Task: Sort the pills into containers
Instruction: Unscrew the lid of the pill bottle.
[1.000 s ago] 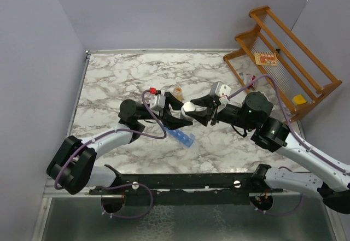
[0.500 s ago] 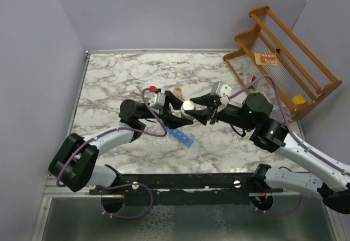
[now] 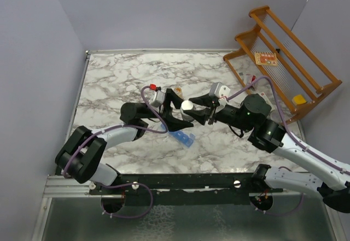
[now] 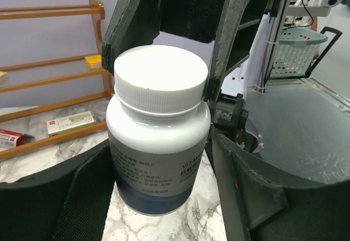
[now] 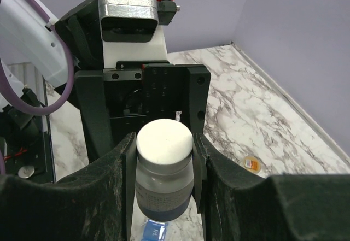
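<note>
A white pill bottle with a white cap (image 3: 187,105) hangs in the air between my two grippers. My right gripper (image 3: 193,109) is shut on its cap, as the right wrist view (image 5: 164,148) shows. My left gripper (image 3: 182,111) is open, its fingers (image 4: 257,197) on either side of the bottle's body (image 4: 158,164), with a gap on the right side. The containers, a blue translucent strip (image 3: 182,137), lie on the marble below the bottle. One end of the strip shows in the right wrist view (image 5: 155,231). No loose pills are visible.
A wooden rack (image 3: 284,50) stands at the back right with small boxes on and by it. A small amber bottle (image 5: 252,164) lies on the marble behind the grippers. A purple wall runs along the left of the table.
My left gripper has opened wider and now brackets the bottle's body. The bottle and my right gripper have hardly moved.
</note>
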{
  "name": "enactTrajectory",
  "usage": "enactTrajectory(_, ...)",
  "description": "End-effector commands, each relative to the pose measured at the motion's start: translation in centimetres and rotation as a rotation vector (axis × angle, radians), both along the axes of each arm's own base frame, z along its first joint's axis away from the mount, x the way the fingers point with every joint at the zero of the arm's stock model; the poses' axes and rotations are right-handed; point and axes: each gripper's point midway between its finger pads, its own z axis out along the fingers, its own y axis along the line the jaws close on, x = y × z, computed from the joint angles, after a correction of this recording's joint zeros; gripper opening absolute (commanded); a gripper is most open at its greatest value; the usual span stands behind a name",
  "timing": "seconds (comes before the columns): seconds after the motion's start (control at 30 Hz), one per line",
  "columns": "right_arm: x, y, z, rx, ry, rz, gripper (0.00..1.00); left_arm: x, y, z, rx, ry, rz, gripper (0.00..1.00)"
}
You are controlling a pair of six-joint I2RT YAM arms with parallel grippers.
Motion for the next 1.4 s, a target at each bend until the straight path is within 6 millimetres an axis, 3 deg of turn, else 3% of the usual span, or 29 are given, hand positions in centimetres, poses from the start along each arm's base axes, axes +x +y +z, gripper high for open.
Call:
enactTrajectory(0.0,1.2,-0.5,1.3,0.036,-0.056,-0.066,0.01,-1.4,0.3,1.7,-0.036,-0.055,-0.069,0.70)
enactTrajectory(0.47,1.4,-0.5,2.1,0.087,-0.069,-0.080,0.01,-1.4,0.1,1.5,-0.045,-0.034,-0.093,0.69)
enactTrajectory(0.83,1.5,0.1,1.8,0.093,-0.058,-0.064,0.01,-1.2,0.0,1.5,-0.049,-0.036,-0.091,0.44)
enactTrajectory(0.97,1.4,0.2,1.5,0.091,-0.052,-0.059,0.01,-1.5,0.1,1.8,-0.060,-0.044,-0.103,0.66)
enactTrajectory(1.13,1.4,0.3,1.4,0.097,-0.046,-0.053,0.01,-1.6,0.2,1.9,-0.070,-0.050,-0.106,0.66)
enactTrajectory(1.23,1.4,0.3,1.3,0.097,-0.044,-0.054,0.01,-1.6,0.2,2.0,-0.075,-0.049,-0.102,0.59)
enactTrajectory(1.37,1.4,0.3,1.3,0.094,-0.040,-0.053,0.01,-1.4,0.2,2.2,-0.086,-0.046,-0.090,0.42)
